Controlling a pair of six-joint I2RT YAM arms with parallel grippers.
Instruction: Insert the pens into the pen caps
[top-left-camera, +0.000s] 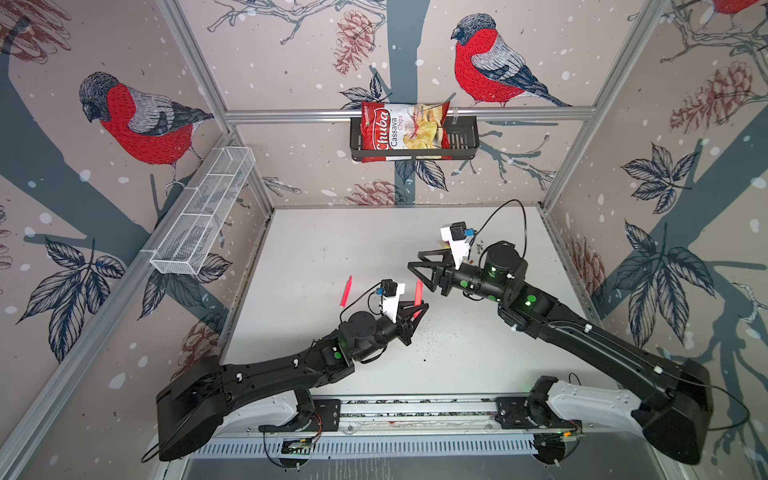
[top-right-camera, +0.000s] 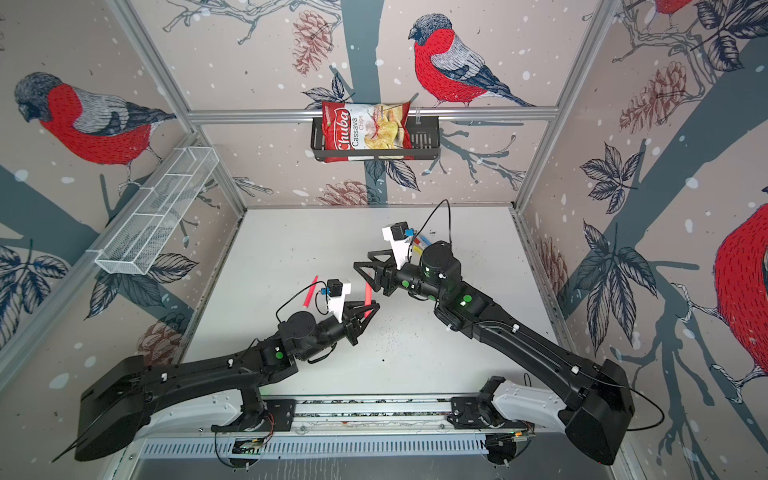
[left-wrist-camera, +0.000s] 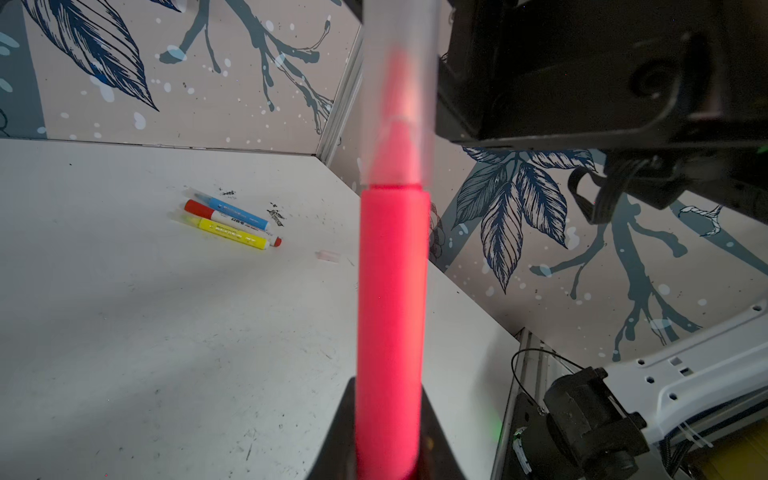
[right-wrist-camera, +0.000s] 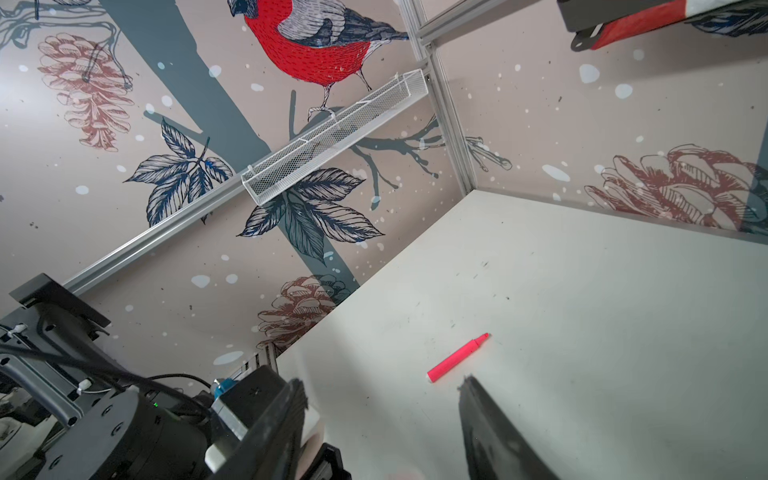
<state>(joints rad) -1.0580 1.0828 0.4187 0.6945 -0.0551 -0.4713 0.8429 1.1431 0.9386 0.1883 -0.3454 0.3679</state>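
Held pen: neon pink plastic marker pen (left-wrist-camera: 392, 311), fills the left wrist view and stands up out of the clamp.
Table: white flat tabletop (top-left-camera: 332, 241), scuffed, with dark specks.
Right claw: right gripper (right-wrist-camera: 382, 382) is released, jaws apart, with nothing seen between them. It is just beside the held pen's top end in both top views.
Left claw: left gripper (top-left-camera: 417, 309) is clenched on the neon pink plastic marker pen, low on the barrel.
Bare pen: second neon pink pen (right-wrist-camera: 457, 358) lies flat on the table with its pointed tip exposed and no cap on it, near the left gripper.
Cluster: blue pen (left-wrist-camera: 232, 210), white-barrelled pen with red ends (left-wrist-camera: 220, 216) and yellow pen (left-wrist-camera: 230, 233) lie side by side, touching, far across the table. They look capped, but are too small to be sure.
Fitted cap: translucent whitish tube cap (left-wrist-camera: 399, 83) sits over the held pen's tip and looks seated.
Loose cap: short translucent cap (left-wrist-camera: 328, 255) lies alone near the cluster.
Progress: probably four of the five pens are done.
Left to do: set the held pen down and join the bare pen with the loose cap.
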